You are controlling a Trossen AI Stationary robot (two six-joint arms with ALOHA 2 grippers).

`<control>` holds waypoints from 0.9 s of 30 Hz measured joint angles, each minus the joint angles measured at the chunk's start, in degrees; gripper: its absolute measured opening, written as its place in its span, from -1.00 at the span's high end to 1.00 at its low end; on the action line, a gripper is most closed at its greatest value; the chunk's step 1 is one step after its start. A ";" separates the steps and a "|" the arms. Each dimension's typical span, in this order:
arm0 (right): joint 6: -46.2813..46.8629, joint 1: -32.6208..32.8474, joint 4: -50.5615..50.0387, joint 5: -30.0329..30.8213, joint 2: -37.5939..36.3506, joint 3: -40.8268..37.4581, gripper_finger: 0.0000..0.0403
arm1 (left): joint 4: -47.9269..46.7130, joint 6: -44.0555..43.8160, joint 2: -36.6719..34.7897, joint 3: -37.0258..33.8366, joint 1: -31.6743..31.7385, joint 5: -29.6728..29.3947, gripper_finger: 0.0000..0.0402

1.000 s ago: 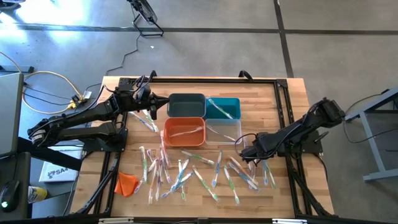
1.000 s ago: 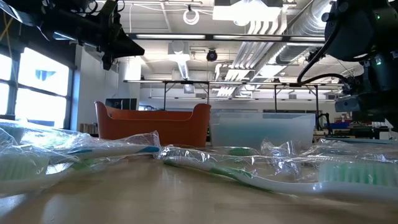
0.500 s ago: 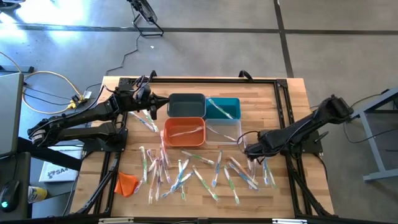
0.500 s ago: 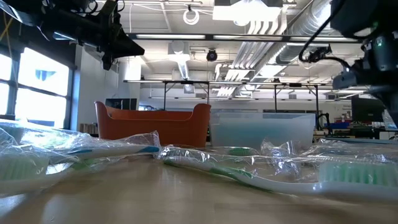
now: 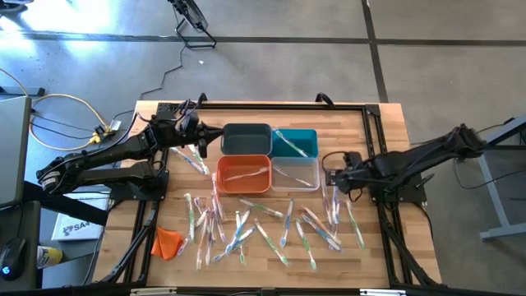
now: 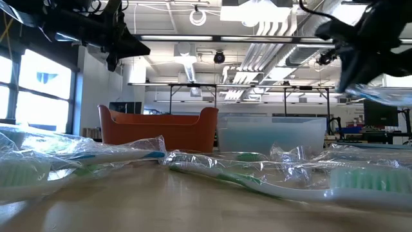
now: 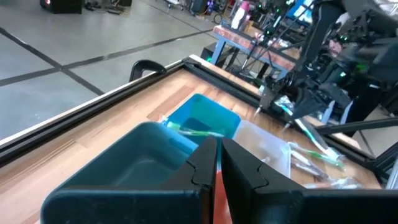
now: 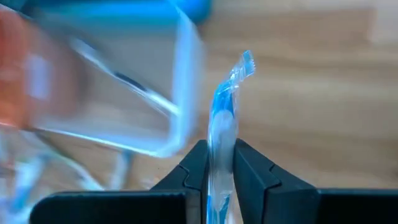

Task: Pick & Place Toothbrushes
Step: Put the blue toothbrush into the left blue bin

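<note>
Many wrapped toothbrushes (image 5: 246, 228) lie loose on the near half of the wooden table. My right gripper (image 5: 332, 176) hangs just right of the clear bin (image 5: 306, 182), shut on one blue-handled toothbrush (image 8: 222, 118) in a clear wrapper. The left wrist view also shows this toothbrush (image 7: 308, 130), trailing below the gripper. My left gripper (image 5: 201, 148) waits shut above the dark grey bin's (image 5: 246, 138) left end, with nothing between its fingers (image 7: 205, 163). A toothbrush (image 5: 289, 145) lies in the teal bin (image 5: 308, 136), and another in the orange bin (image 5: 243, 185). My right gripper pinches the wrapped toothbrush between its two fingers (image 8: 198, 163), on the blue handle (image 8: 221, 142). The crimped end of the wrapper (image 8: 244, 64) sticks out past the fingertips. The fingers slant steeply down. The toothbrush is lifted clear of the table, its wrapper (image 6: 386, 94) high in the low view.
The four bins stand in a two-by-two block at the table's middle. An orange cloth lump (image 5: 168, 242) lies at the near left. Two toothbrushes lie on the table below my left arm. A black frame (image 5: 374, 123) runs round the table's edges.
My right gripper has risen from the pile of toothbrushes and gone toward the table's far edge, tipping as it went, until it came beside the clear bin. It stays shut on the blue toothbrush, which is now lifted clear of the table.
</note>
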 joint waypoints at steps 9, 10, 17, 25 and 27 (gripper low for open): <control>-19.85 -8.91 16.01 7.81 -3.26 0.00 0.79 | 2.10 -1.59 0.02 0.02 0.02 -0.04 0.91; -22.57 -10.25 17.84 8.25 -3.24 0.00 0.79 | 2.12 -2.41 0.02 0.02 0.02 -0.34 0.91; -39.48 -20.98 32.08 6.09 -3.20 0.00 0.79 | 2.48 -7.69 0.02 0.01 0.02 -1.44 0.91; -52.35 -30.92 51.39 -3.86 -0.35 0.02 0.79 | 1.92 -16.85 0.17 0.01 0.04 1.31 0.99; -53.90 -32.72 55.46 -6.31 1.22 0.02 0.79 | 2.85 -16.95 0.73 0.02 0.04 0.14 0.98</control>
